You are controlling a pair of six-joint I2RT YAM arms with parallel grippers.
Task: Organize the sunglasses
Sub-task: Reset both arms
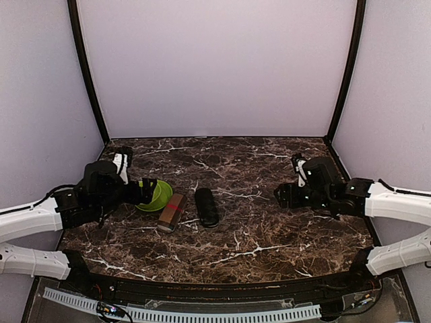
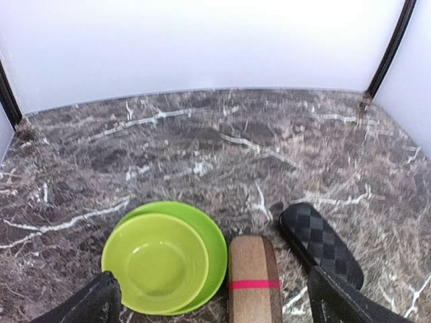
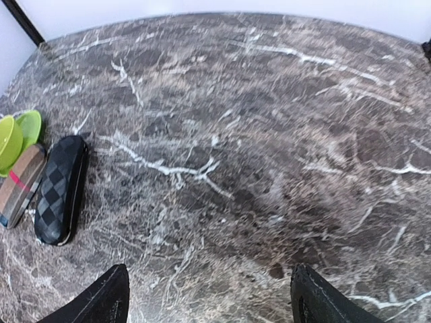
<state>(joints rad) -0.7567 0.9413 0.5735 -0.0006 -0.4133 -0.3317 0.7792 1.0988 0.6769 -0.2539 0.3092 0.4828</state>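
black case (image 1: 206, 206) and brown striped case (image 1: 173, 210) lie near-to-far left of the table's (image 1: 269, 225) middle, just ahead of the left pincer (image 2: 215, 299); it and the right pincer (image 3: 209, 296) gape empty; sunglasses unseen.

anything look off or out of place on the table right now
Nothing looks spilled or damaged. The brown striped case and the black checkered case lie closed, side by side, next to the green bowl, which sits off-centre on its green plate. No sunglasses lie loose in any view.
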